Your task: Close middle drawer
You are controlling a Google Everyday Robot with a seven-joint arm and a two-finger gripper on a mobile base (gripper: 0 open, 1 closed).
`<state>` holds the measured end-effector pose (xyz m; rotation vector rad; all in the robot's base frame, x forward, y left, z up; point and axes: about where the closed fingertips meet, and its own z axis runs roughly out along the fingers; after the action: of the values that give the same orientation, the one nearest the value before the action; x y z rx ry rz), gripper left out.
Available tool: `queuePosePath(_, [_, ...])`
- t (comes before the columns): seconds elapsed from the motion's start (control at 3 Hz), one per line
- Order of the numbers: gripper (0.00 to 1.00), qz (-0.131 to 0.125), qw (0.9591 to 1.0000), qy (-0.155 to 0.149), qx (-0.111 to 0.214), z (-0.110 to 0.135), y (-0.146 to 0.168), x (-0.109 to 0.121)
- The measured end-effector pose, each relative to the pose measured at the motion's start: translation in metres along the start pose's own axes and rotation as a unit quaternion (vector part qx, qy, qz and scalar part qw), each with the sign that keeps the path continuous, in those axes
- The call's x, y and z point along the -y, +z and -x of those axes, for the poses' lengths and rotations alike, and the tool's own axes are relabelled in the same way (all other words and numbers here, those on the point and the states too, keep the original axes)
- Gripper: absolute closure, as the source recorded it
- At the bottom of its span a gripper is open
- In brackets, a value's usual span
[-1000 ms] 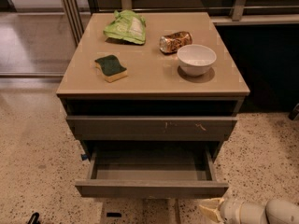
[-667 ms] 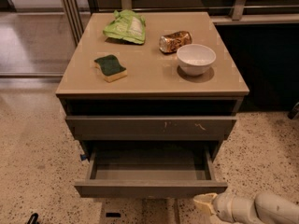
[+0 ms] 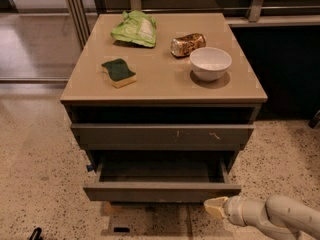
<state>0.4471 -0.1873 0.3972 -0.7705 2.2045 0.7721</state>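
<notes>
The gripper (image 3: 215, 207), whose opening I cannot tell, is pushing the middle drawer (image 3: 160, 191) in near its front right corner. The stiff, handle-less front is probably needing a flat push.

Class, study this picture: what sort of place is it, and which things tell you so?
Probably an office break area or test kitchen: a drawer cabinet on speckled floor carries a bowl, sponge and can. The gripper sits low right, by the open middle drawer.

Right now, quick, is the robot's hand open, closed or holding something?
Gripper: low right, near the open drawer front's corner; holding nothing, but open or closed cannot be told.
</notes>
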Motion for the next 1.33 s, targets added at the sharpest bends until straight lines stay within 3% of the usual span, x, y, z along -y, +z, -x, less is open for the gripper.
queuePosePath(0.33, [1.00, -0.007, 0.9997, -0.024, -0.006, 0.032, 0.016, 0.020])
queuePosePath(1.0, [1.00, 0.011, 0.9975, -0.064, -0.029, 0.068, 0.043, 0.037])
queuePosePath(1.33, [1.00, 0.011, 0.9975, -0.064, -0.029, 0.067, 0.043, 0.036])
